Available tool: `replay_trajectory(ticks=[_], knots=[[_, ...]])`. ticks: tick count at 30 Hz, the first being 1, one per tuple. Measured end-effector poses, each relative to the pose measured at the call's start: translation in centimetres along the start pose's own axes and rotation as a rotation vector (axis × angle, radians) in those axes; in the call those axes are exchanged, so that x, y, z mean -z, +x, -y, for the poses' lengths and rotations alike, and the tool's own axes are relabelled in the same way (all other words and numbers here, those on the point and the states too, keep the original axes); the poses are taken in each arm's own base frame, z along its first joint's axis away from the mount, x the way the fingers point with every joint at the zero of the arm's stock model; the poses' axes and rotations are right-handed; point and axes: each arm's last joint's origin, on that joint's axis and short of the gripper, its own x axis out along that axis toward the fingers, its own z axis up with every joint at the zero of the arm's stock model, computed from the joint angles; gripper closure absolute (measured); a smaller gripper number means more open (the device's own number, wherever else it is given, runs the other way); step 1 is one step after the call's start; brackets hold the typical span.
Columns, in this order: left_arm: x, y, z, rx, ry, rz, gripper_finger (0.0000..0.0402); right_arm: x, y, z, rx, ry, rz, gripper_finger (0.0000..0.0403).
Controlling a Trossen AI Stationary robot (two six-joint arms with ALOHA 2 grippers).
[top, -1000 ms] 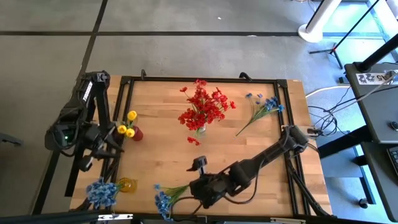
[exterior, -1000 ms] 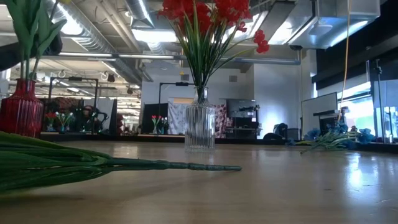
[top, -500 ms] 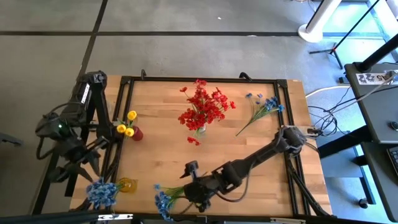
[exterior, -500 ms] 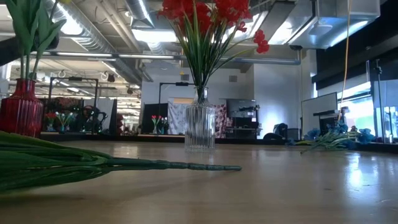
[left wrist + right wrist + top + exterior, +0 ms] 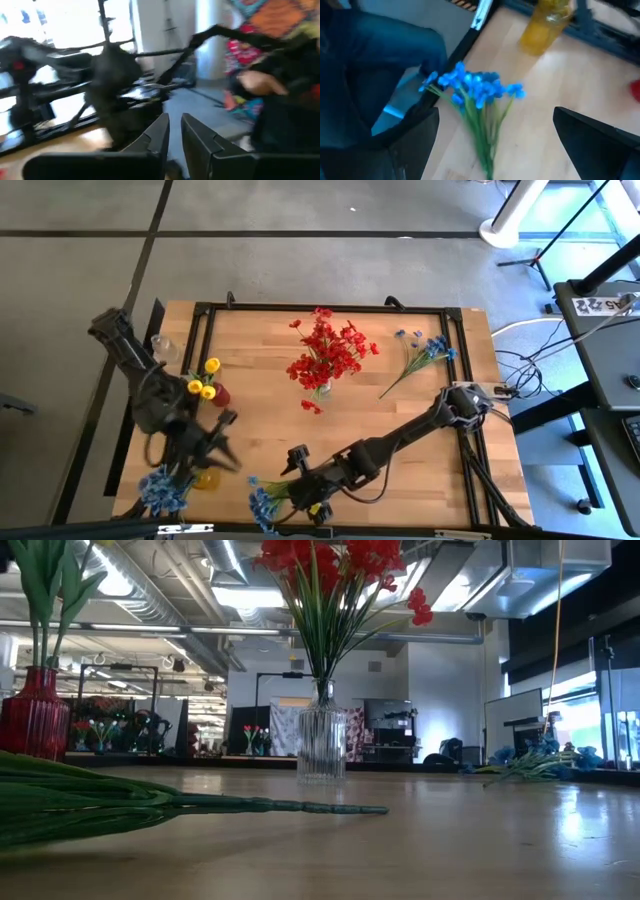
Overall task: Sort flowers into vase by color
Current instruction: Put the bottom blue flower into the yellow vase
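A blue flower spray (image 5: 476, 95) with clustered blooms and thin green stems is seen lying flat on the table (image 5: 400, 425) at lower left. It is framed by the right gripper (image 5: 300, 498), jaws spread wide and empty. The left gripper (image 5: 215, 442) is blurred, jaws nearly closed on nothing.

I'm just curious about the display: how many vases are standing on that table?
4. A clear vase holding red flowers stands mid-table, a red vase with yellow flowers sits toward the left edge, and a yellow vase with blue flowers stands at the front left corner. An empty clear vase stands at the back left, and the yellow one is partly hidden by the left arm.
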Motion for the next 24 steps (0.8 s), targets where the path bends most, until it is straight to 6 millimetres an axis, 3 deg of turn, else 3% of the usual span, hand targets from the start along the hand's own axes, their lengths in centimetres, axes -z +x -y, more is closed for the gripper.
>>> replay_trajectory(ticks=[4, 7, 10, 19, 24], knots=[[-0.6, 0.0, -2.0, -0.09, -0.034, 0.04, 0.0367, 1.2, 2.0, -0.4, -0.031, -0.001, -0.042, 0.0013], [-1.0, -0.6, -2.3, -0.092, -0.076, 0.066, 0.0372, 2.3, 3.4, -0.3, -0.087, 0.032, -0.078, 0.0013], [-1.0, -0.8, -1.8, -0.068, -0.083, 0.068, 0.0373, 3.1, 4.5, -0.1, -0.129, 0.064, -0.105, 0.0013], [-0.7, 0.1, 0.5, 0.019, -0.089, 0.081, 0.0375, 7.6, 9.1, -0.9, -0.038, 0.106, -0.276, 0.0014], [-0.3, 0.8, 1.4, 0.045, -0.082, 0.067, 0.0375, 8.6, 10.2, -1.1, -0.033, 0.213, -0.309, 0.0054]])
